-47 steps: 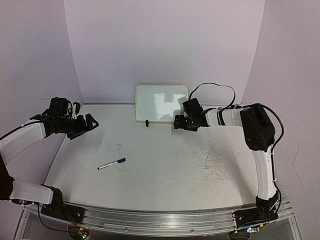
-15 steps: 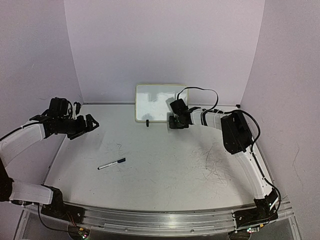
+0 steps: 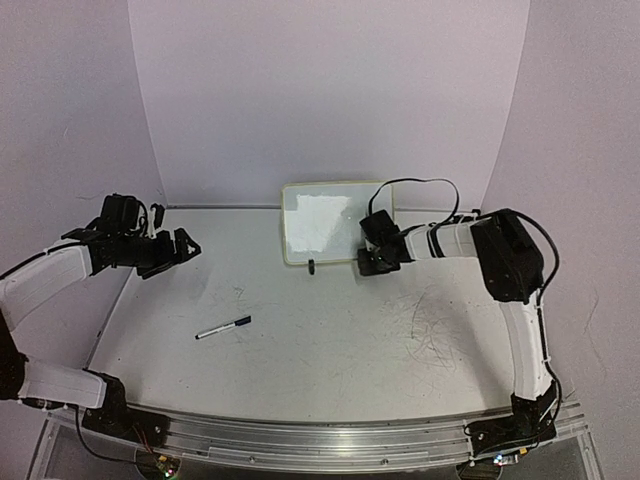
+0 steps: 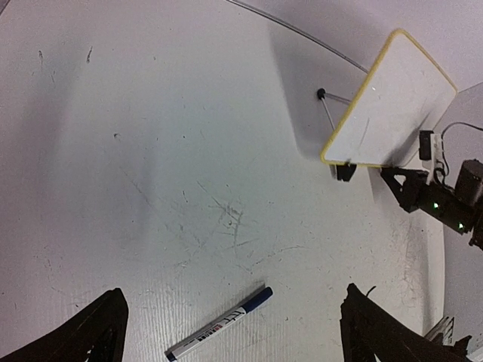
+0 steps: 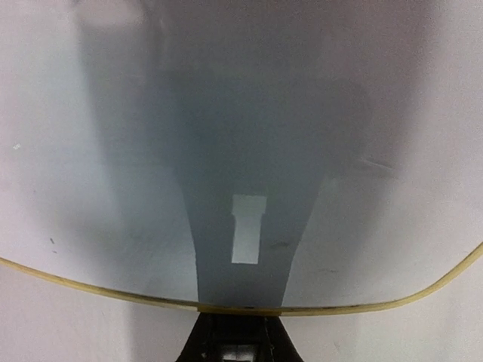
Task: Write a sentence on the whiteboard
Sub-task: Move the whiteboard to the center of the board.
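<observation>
From above, the right gripper (image 3: 372, 262) clamps the whiteboard (image 3: 322, 222) by its near right corner at the table (image 3: 300, 370)'s far edge, likely steadying it. In the left wrist view, the left gripper (image 4: 234, 296) hangs wide open facing the marker (image 4: 220, 323), presumably to fetch it. In the right wrist view, the board is blank.

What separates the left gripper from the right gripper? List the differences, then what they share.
The left gripper has its jaws wide open and empty; the right gripper has its jaws shut on the frame of the whiteboard. The left gripper hangs over the left side of the table, touching nothing; the right gripper sits at the back, against the whiteboard. Shared: both are black, and neither holds the marker.
</observation>
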You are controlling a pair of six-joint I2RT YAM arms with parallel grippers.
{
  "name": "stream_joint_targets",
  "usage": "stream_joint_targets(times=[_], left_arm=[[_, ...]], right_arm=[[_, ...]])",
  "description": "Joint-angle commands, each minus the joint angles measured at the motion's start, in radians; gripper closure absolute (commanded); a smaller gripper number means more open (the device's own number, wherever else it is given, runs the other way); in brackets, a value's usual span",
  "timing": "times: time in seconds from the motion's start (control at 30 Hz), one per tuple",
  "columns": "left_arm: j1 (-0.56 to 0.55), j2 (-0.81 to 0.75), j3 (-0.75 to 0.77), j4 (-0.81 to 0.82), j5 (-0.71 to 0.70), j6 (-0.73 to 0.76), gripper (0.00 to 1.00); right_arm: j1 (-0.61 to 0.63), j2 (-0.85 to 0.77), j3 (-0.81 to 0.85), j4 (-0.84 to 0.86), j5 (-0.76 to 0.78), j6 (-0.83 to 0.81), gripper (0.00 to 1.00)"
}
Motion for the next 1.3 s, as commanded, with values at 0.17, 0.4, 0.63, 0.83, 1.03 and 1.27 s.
stream_joint_targets(times=[0.17, 0.4, 0.63, 0.83, 1.03, 1.27], left_arm=[[-0.028, 0.09, 0.11, 0.036, -0.015, 0.063, 0.01], [-0.095, 0.161, 0.075, 0.064, -0.021, 0.026, 0.01], [-0.169, 0.178, 0.038, 0.08, -0.069, 0.0, 0.01], [-0.191, 0.282, 0.053, 0.066, -0.072, -0.002, 0.05], [-0.22, 0.374, 0.075, 0.027, -0.129, 0.008, 0.08], [-0.229, 0.388, 0.065, -0.01, -0.156, 0.013, 0.11]], right_arm=[[0.025, -0.602, -0.762, 0.22, -0.058, 0.069, 1.0], [0.147, -0.744, -0.93, 0.298, 0.009, 0.162, 1.0], [0.2, -0.711, -0.999, 0.384, -0.004, 0.169, 1.0], [0.2, -0.68, -0.988, 0.375, 0.059, 0.206, 1.0], [0.215, -0.678, -0.975, 0.326, 0.092, 0.25, 0.87], [0.276, -0.805, -0.989, 0.179, 0.146, 0.336, 0.45]])
